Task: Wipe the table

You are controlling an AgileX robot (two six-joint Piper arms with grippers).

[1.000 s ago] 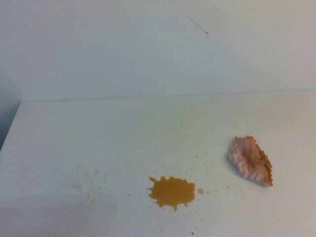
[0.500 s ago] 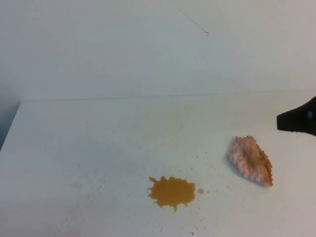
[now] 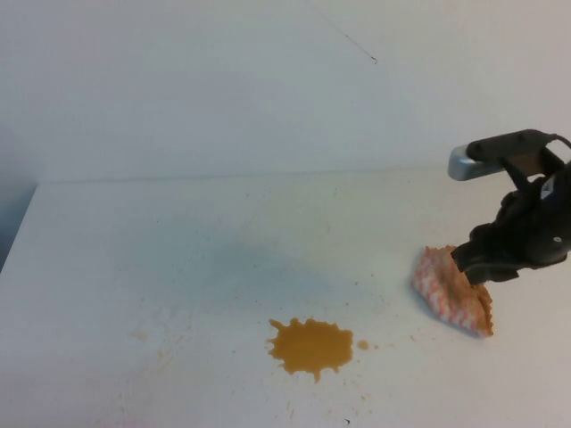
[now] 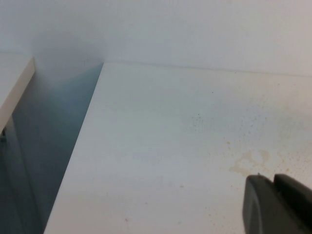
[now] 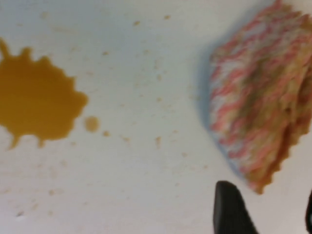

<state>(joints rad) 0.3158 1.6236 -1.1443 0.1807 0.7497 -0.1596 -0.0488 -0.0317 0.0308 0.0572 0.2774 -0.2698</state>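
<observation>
An orange-brown spill (image 3: 310, 346) (image 5: 34, 102) lies on the white table (image 3: 178, 259) toward its front middle, with a small drop (image 3: 362, 344) beside it. A crumpled pink-and-white cloth (image 3: 444, 292) (image 5: 263, 102), stained brown, lies to the right of the spill. My right gripper (image 3: 475, 267) (image 5: 268, 212) hangs just over the cloth's right part, open, with nothing between its fingers (image 5: 229, 207). My left gripper (image 4: 273, 180) shows only in the left wrist view, shut and empty, above the table's left part near faint dried stains (image 4: 248, 161).
Small brown specks and faint smears (image 3: 156, 330) dot the table left of the spill. The table's left edge (image 4: 78, 146) drops into a dark gap. A white wall (image 3: 268, 89) rises behind the table.
My right arm has come in from the right and now hangs over the cloth. Its gripper has opened. The cloth and the spill have not moved.
</observation>
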